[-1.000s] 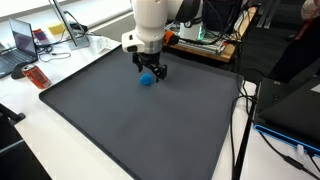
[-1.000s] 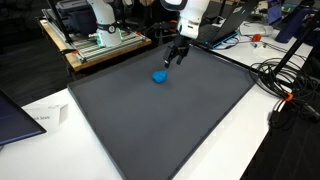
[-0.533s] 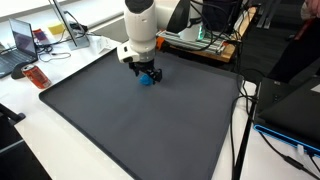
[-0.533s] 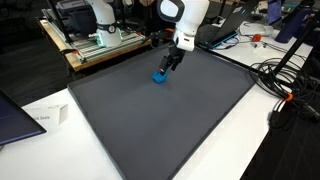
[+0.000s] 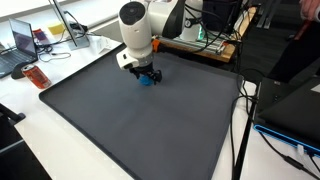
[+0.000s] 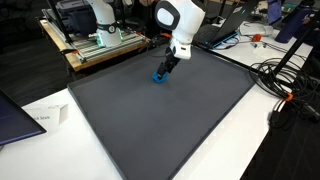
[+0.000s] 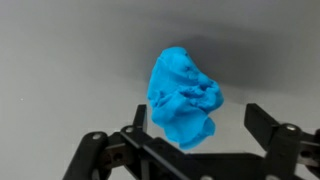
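So the gripper [image 7: 197, 120] hangs wide open over the blue lump [image 7: 185, 95], which sits on the dark mat [image 5: 150, 130] near its far edge. Lump's crumpled and soft-looking, like wadded dough. The mat's smooth and matte, so I reckon an off-centre squeeze could squash it or skid it sideways.

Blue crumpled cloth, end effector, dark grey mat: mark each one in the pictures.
blue crumpled cloth [image 7: 183, 95], wrist view, middle of its folds.
end effector [image 6: 163, 70], in an exterior view, midway between its fingertips.
dark grey mat [image 5: 150, 125], in an exterior view, bare middle of its surface.
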Controlling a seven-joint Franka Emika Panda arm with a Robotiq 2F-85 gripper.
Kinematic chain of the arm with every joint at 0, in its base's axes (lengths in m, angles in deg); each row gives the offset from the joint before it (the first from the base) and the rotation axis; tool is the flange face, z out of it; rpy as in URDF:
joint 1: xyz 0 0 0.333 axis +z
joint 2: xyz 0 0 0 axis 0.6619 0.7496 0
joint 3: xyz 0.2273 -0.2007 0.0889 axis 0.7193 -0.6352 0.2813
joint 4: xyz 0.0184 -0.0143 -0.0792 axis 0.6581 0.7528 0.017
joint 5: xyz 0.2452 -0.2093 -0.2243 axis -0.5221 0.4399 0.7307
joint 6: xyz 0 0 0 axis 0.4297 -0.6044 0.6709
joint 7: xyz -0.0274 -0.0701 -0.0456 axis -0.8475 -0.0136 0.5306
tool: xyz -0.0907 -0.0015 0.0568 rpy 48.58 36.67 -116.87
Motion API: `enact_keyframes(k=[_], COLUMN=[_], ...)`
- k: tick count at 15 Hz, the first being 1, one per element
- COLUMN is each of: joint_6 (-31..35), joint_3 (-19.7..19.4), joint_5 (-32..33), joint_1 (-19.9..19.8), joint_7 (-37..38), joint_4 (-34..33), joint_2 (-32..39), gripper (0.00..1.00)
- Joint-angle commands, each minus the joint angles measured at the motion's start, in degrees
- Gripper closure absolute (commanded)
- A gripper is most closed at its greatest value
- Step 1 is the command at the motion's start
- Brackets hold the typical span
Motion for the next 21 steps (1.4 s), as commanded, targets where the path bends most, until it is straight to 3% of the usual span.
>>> enact_keyframes(k=[1,3,10,21], joint_6=[-2.37,-2.89,1.39,12.78], joint_3=[0.2,0.18,0.88,4.44], joint_5=[-2.63,-3.41,-8.99,-19.79], joint_1=[-0.93,-1.32,-4.86,-12.33], joint_7=[-4.1,-4.35,-8.81,-20.84], joint_4=[-1.87,-1.85,2.19,9.72], joint_2=[1.66,1.82,0.15,-2.6], gripper=[0.04,0.06,0.0,0.0])
